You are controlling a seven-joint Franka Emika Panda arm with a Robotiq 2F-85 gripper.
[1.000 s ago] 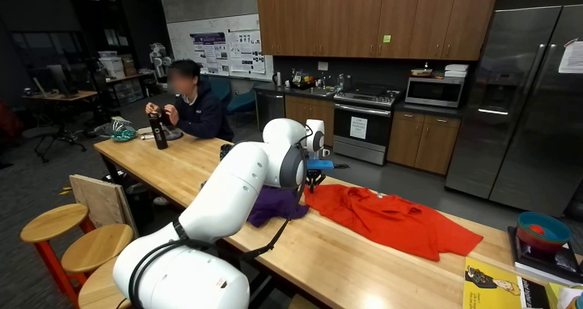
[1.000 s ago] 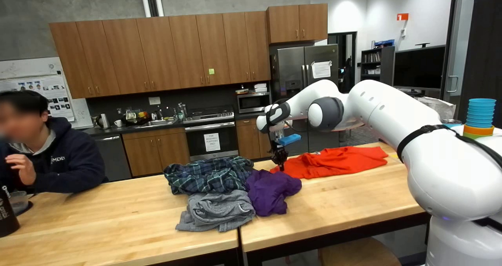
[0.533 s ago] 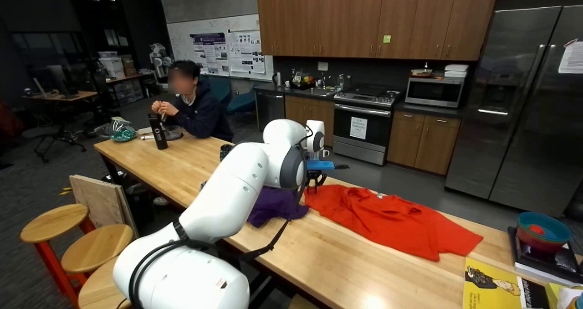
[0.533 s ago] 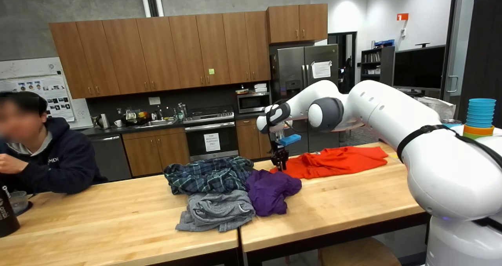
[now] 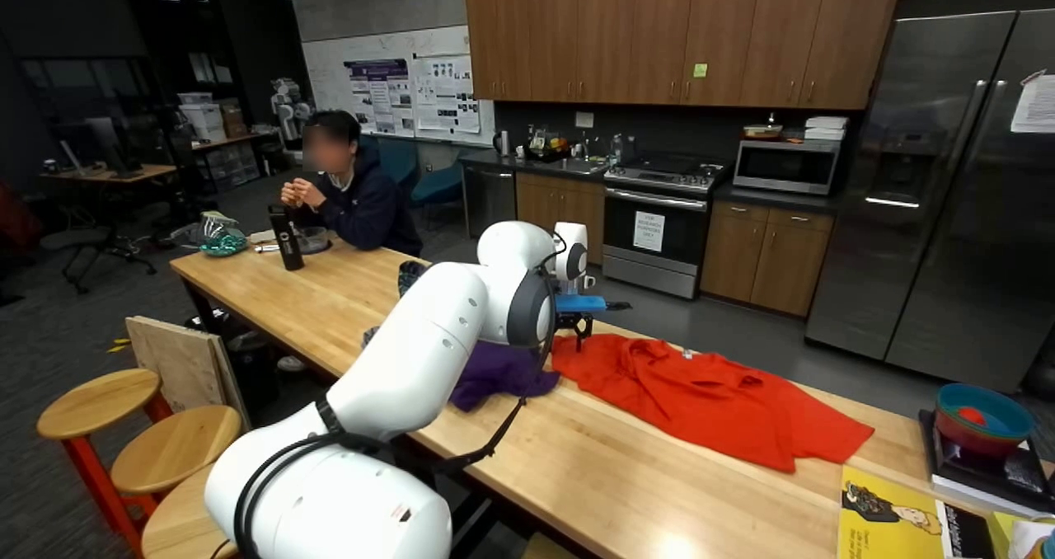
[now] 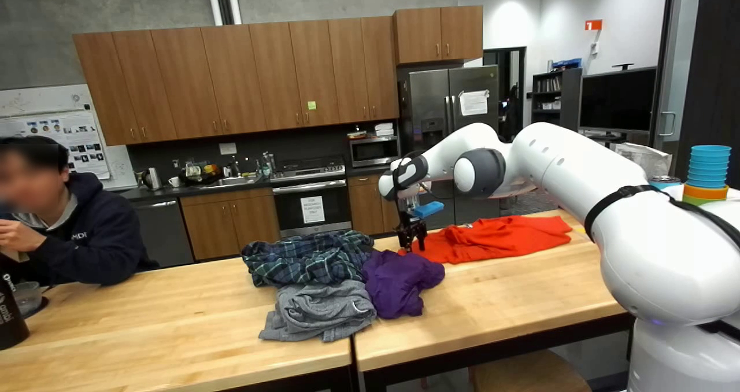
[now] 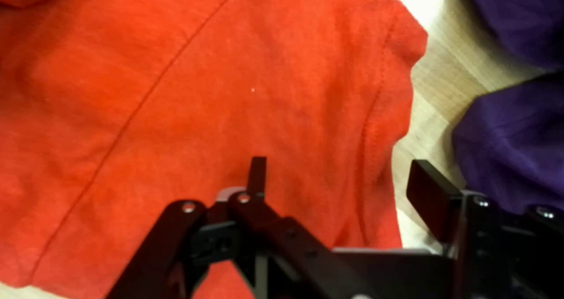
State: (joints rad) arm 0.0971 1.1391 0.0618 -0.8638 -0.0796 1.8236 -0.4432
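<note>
My gripper [image 7: 341,191] stands open over the left-hand end of an orange-red shirt [image 5: 684,386], with no cloth gripped. In the wrist view one finger [image 7: 257,175] is over the shirt [image 7: 211,113]; the opposite finger [image 7: 434,202] lies past the sleeve's edge, above bare tabletop. A strip of the hem shows between them. Whether the tips touch cloth or table I cannot tell. Close beside that outer finger is a crumpled purple garment [image 7: 511,136]. In an exterior view the gripper [image 6: 414,244] appears just behind the purple garment [image 6: 399,282].
A dark plaid garment [image 6: 306,256] and a grey one [image 6: 324,311] lie bunched near the purple one. A seated person [image 5: 354,180] is at the table's far end by a black bottle [image 5: 285,237]. Stacked bowls [image 5: 982,419] and a yellow book [image 5: 886,514] occupy the near right end.
The gripper's fingers have spread from shut to wide apart. The arm has come down slightly over the same spot. Both garments beneath look unmoved; the seated person's hands have shifted.
</note>
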